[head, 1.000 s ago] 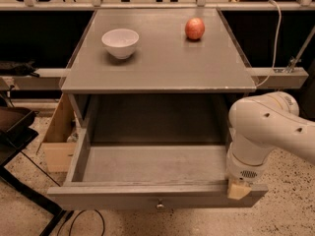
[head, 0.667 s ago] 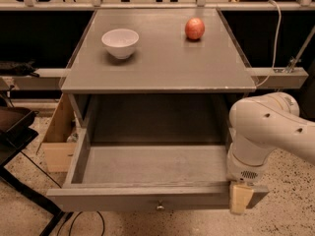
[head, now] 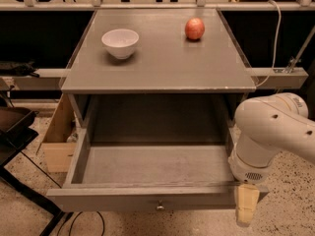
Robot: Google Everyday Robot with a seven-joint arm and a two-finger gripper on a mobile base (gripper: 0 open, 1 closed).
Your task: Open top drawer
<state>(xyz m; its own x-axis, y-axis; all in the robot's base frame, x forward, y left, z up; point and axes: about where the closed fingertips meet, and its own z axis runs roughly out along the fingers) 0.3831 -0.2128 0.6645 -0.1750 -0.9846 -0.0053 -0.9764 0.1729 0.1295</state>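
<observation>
The top drawer (head: 147, 199) of the grey cabinet stands pulled far out toward me. Its deep grey box (head: 152, 163) is open to view and holds nothing. The flat front panel runs along the bottom of the view, with its small round metal knob (head: 160, 206) at the middle. My gripper (head: 246, 206) hangs from the white arm (head: 270, 132) at the lower right. It is at the right end of the drawer front, just in front of it and well to the right of the knob. The lower drawers are out of view.
A white bowl (head: 120, 42) and a red apple (head: 195, 28) sit on the cabinet top (head: 162, 70). A wooden box (head: 58, 136) stands left of the drawer, beside a black stand (head: 12, 132). A cable (head: 275, 28) and a rail (head: 275, 77) lie to the right.
My gripper has opened wider, still at the right end of the drawer front. The drawer stays pulled out as before.
</observation>
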